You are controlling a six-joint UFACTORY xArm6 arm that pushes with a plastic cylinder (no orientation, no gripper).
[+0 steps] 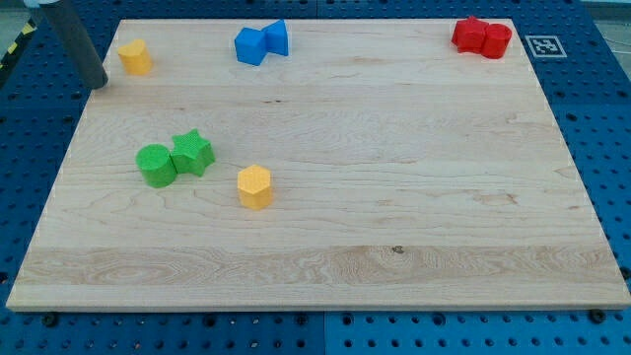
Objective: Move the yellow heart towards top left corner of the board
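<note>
A yellow heart-like block (135, 56) sits near the board's top left corner. My dark rod comes down from the view's top left. Its tip (97, 84) rests at the board's left edge, a short way left of and slightly below the yellow heart, not touching it. A second yellow block, a hexagon (254, 185), lies left of the board's centre.
A green cylinder (156, 165) and a green star (192, 152) touch each other at the left middle. Two blue blocks (260, 42) sit together at the top, and two red blocks (482, 37) at the top right. The wooden board (394, 217) lies on a blue pegboard.
</note>
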